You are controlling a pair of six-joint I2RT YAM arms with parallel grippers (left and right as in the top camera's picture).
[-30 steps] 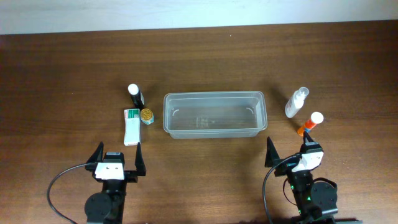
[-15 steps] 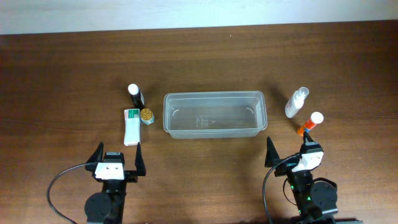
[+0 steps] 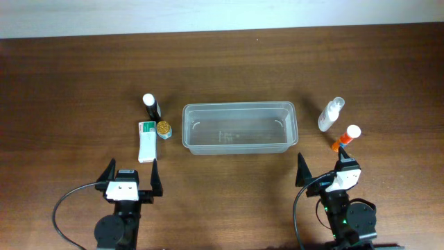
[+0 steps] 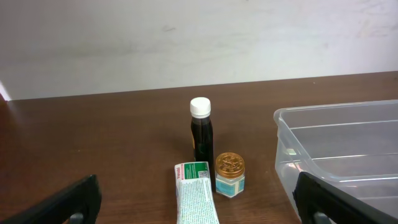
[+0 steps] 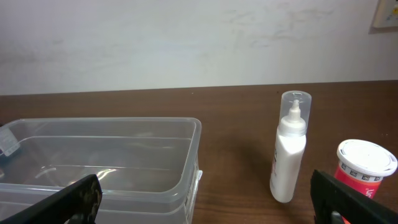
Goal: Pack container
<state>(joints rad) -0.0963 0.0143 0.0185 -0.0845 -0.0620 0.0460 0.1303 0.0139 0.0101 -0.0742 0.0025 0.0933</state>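
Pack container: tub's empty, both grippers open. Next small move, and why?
Probably advance the right gripper toward the orange bottle with the white cap. It looks like the closest item to that gripper, which is open and holding nothing, and the container is empty. The white spray bottle stands apart behind it, so the approach seems unobstructed.

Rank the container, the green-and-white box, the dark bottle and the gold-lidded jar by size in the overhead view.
1. container
2. green-and-white box
3. dark bottle
4. gold-lidded jar
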